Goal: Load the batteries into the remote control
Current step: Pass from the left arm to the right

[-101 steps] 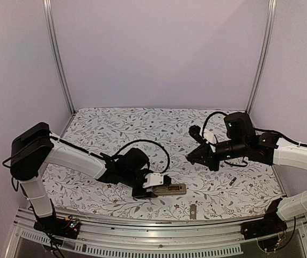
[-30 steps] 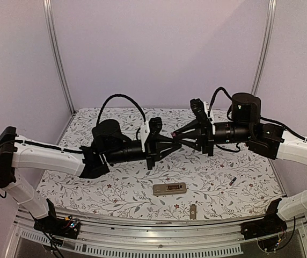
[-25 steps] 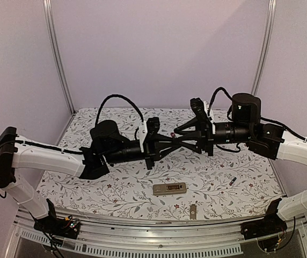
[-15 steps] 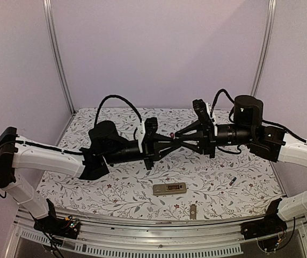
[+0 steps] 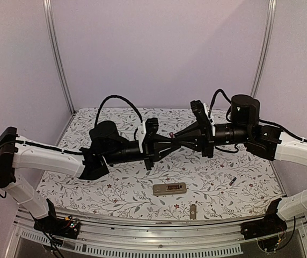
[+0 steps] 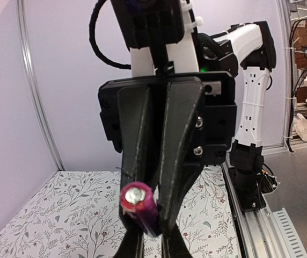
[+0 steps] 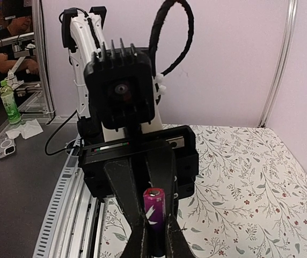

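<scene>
Both grippers meet tip to tip in mid-air above the middle of the table. A battery (image 5: 172,135) in a magenta wrap is pinched between them. My left gripper (image 5: 177,141) is shut on it. In the left wrist view the battery (image 6: 140,205) points its metal end at the camera, above my own left gripper (image 6: 148,244). My right gripper (image 5: 172,138) is shut on it too. In the right wrist view the battery (image 7: 154,212) stands upright between the tips of the right gripper (image 7: 156,242). The remote control (image 5: 169,188) lies on the table below, bay side up. Another battery (image 5: 232,181) lies to its right.
A small flat grey cover piece (image 5: 193,211) lies near the table's front edge, right of the remote. The floral tablecloth (image 5: 116,193) covers the table. Metal posts (image 5: 57,59) and lilac walls close in the back and sides.
Over the last second the right gripper's jaws loosened around the battery and shut on it again, the right arm shifting slightly right and back. The left arm had risen from the table before that, and its gripper has since shut on the battery.
</scene>
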Controlling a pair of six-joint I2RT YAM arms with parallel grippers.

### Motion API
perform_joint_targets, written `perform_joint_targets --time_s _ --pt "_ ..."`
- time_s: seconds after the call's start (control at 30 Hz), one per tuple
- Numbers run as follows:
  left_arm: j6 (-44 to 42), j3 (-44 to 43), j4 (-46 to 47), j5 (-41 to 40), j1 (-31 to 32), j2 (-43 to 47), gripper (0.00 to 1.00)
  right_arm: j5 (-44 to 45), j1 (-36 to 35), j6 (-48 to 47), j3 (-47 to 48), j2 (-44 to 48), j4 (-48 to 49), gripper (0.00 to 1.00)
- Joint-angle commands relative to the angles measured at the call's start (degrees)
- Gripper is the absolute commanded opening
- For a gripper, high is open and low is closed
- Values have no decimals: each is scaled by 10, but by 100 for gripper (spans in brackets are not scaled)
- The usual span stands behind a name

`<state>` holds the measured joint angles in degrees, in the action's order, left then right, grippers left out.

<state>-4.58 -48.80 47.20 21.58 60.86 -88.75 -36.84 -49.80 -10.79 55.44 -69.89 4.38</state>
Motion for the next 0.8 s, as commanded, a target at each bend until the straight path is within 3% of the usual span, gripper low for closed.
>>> perform_joint_targets --time_s 0.0,0.03,0.07,0.1,0.13,0.17,0.23,0.4,0.5,0.6,0.77 --pt "-13 -4 1 4 9 -2 0 -6 -5 -5 8 -16 -18 0" --pt "-16 -3 -6 5 8 0 0 -2 -5 -9 5 -13 -20 0" --pt "-20 -2 -15 5 9 4 11 6 -5 -12 4 -7 -26 0" --pt "-27 0 -25 4 8 9 40 16 -5 -21 4 -1 -38 0" --pt "-35 4 -37 0 7 15 61 29 -5 -30 7 2 -57 0" --pt "-48 6 -54 -10 6 22 75 44 -5 -38 12 6 -81 0" --pt "-70 7 -100 -34 2 38 86 79 -5 -64 31 9 -137 0" --pt "-67 -15 -231 -43 -20 75 83 231 -19 -146 60 12 -248 0" --pt "-18 -32 -262 -71 -28 78 69 297 -48 -193 65 11 -260 0" --pt "31 -55 -284 -69 -34 66 53 306 -58 -217 72 5 -260 0" --pt "87 -81 -281 -34 -37 46 44 306 -68 -229 81 -7 -265 0"
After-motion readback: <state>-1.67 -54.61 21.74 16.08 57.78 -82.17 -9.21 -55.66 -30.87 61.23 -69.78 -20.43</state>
